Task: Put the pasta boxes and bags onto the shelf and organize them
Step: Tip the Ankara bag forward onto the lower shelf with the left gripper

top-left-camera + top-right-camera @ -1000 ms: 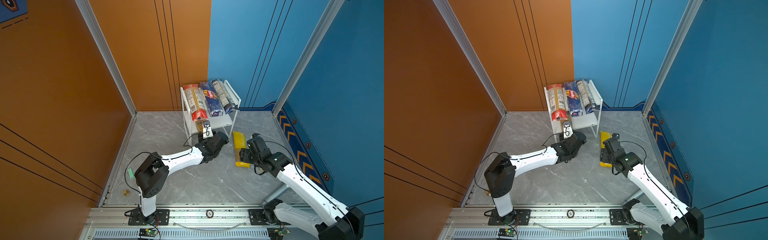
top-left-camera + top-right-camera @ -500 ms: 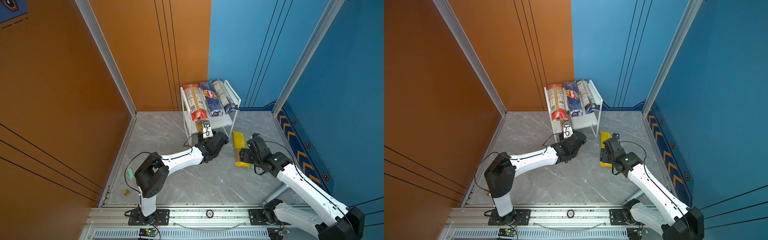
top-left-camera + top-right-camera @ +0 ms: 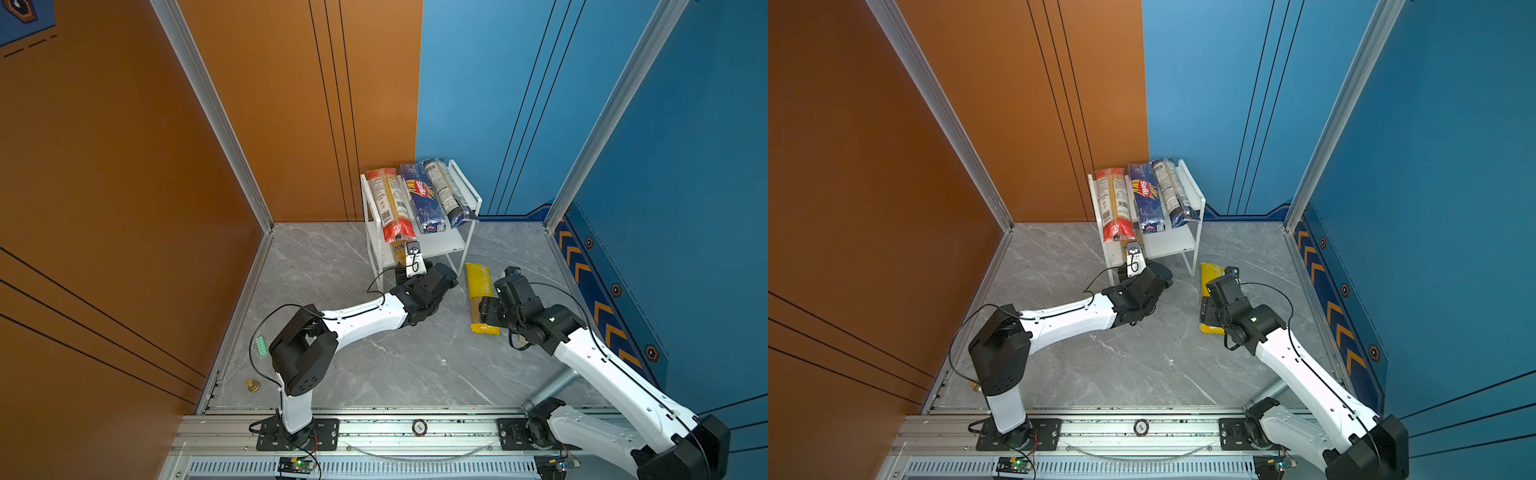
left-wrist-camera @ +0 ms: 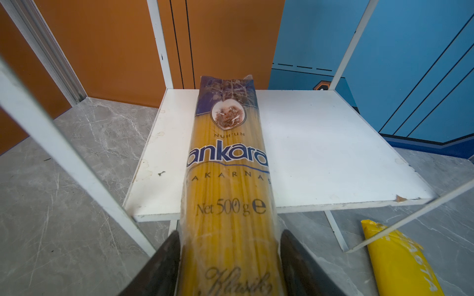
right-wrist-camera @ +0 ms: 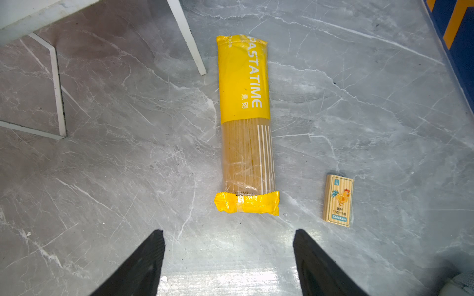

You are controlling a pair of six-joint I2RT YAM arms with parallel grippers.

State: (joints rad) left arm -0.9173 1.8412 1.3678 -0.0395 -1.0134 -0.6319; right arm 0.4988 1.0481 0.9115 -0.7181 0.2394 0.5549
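Observation:
The white shelf [image 3: 451,245] stands at the back of the floor. On its top board lie a red-ended clear pack [image 3: 390,203], a dark blue Barilla pack [image 3: 422,199] and a clear, dark-blue labelled pack [image 3: 446,193]. The blue-yellow Ankara pack [image 4: 228,164] rests lengthwise on the lower board [image 4: 320,143], its near end overhanging the front edge. My left gripper [image 4: 229,256] is open around that near end. The bright yellow pack [image 5: 243,102] lies on the floor right of the shelf [image 3: 478,278]. My right gripper [image 5: 229,256] hovers open at its near end, holding nothing.
A small wooden chicken card [image 5: 338,201] lies on the floor beside the yellow pack. A thin shelf leg [image 5: 188,38] stands close to that pack's far end. The blue wall with orange chevrons [image 3: 602,316] borders the right side.

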